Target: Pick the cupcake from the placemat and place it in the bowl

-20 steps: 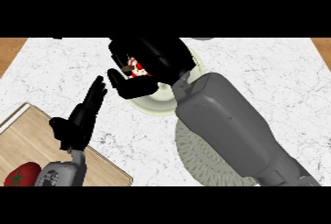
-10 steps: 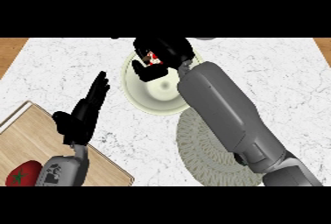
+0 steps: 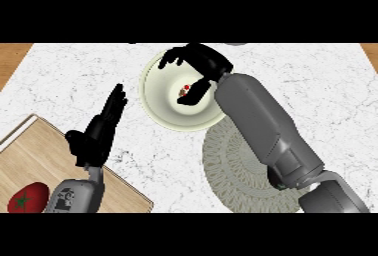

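Observation:
The cupcake (image 3: 184, 90), small with a red top, sits inside the cream bowl (image 3: 166, 107) near its middle. My right hand (image 3: 199, 61) hovers over the bowl's far rim, open. Its fingers (image 3: 171, 56) spread away to the left and its thumb hangs down just right of the cupcake, partly hiding it. The right forearm crosses the bowl's right side and the round grey woven placemat (image 3: 236, 175), which lies below the bowl with something dark green partly showing on it. My left hand (image 3: 100, 131) rests open at the left, fingers up.
A wooden cutting board (image 3: 37, 155) lies at the lower left with a red tomato (image 3: 28, 197) on it. The left forearm covers part of the board. White marble counter surrounds the bowl, with a wooden edge at the far left.
The right hand has let go of the cupcake, which now lies in the bowl. Its fingers have spread and the hand has drawn slightly to the right. The left hand has stayed put.

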